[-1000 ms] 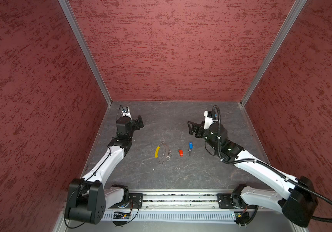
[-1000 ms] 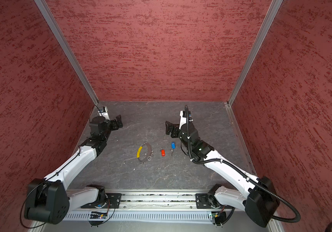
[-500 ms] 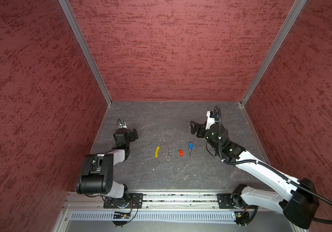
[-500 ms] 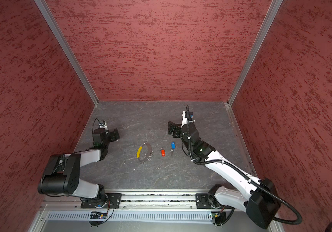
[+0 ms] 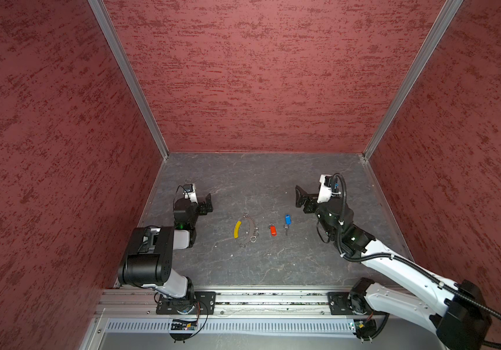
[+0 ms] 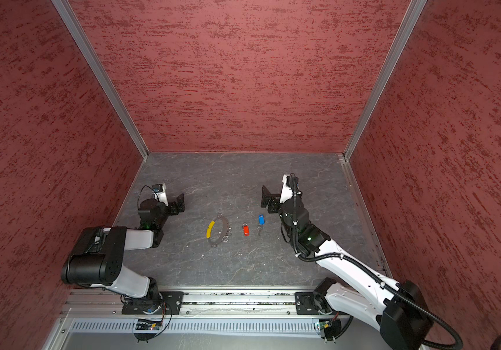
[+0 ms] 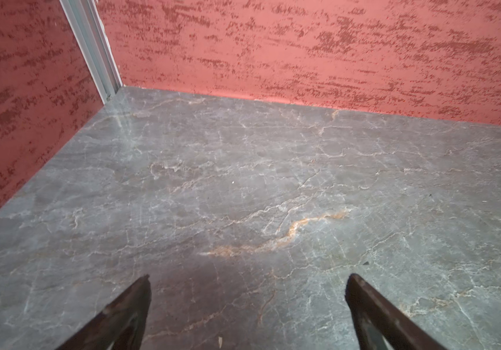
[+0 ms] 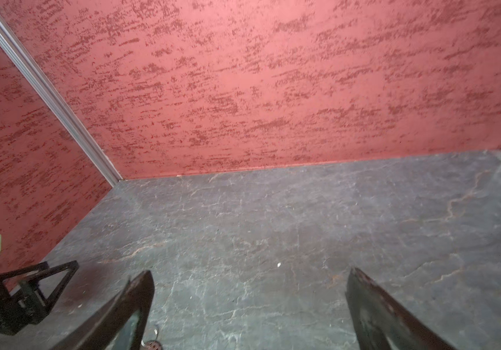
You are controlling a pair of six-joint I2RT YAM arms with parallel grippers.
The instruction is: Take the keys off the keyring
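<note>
Keyring point(image 5: 244, 231) lay on the grey table point(image 5: 273, 266), the red key point(image 5: 273, 231) and blue key point(image 5: 287, 220) near it but apart; farther back, left gripper point(image 5: 209, 202) and right gripper point(image 5: 300, 200) hung on either side, jaws spread wide, empty.

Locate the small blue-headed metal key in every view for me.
Top view: blue-headed key near centre, right of the red-headed key.
Top view: blue-headed key, same spot.
Left wrist: not in it.
Right wrist: not in it.
Shared landmark: far-left aluminium corner post, in all views.
</note>
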